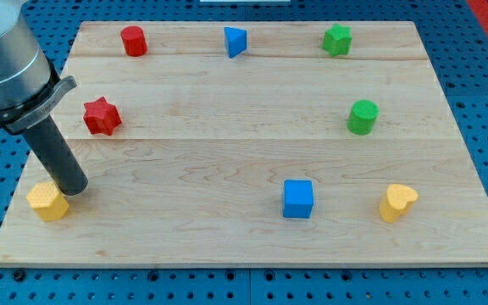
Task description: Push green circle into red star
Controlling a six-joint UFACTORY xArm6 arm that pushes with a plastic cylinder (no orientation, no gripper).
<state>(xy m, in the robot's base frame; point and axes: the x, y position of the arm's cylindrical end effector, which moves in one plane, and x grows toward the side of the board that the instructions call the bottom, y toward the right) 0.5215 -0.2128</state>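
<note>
The green circle (363, 117) stands on the wooden board at the view's right, middle height. The red star (102, 116) lies at the view's left, far from the green circle. My tip (74, 190) is at the view's lower left, below the red star and touching or just beside the upper right of a yellow hexagon block (47, 202). The tip is far to the left of the green circle.
A red cylinder (133, 41), a blue triangle (235, 41) and a green star (337, 39) line the view's top. A blue cube (297, 199) and a yellow heart (396, 202) sit near the bottom right. The board's left edge (25, 182) is close to my tip.
</note>
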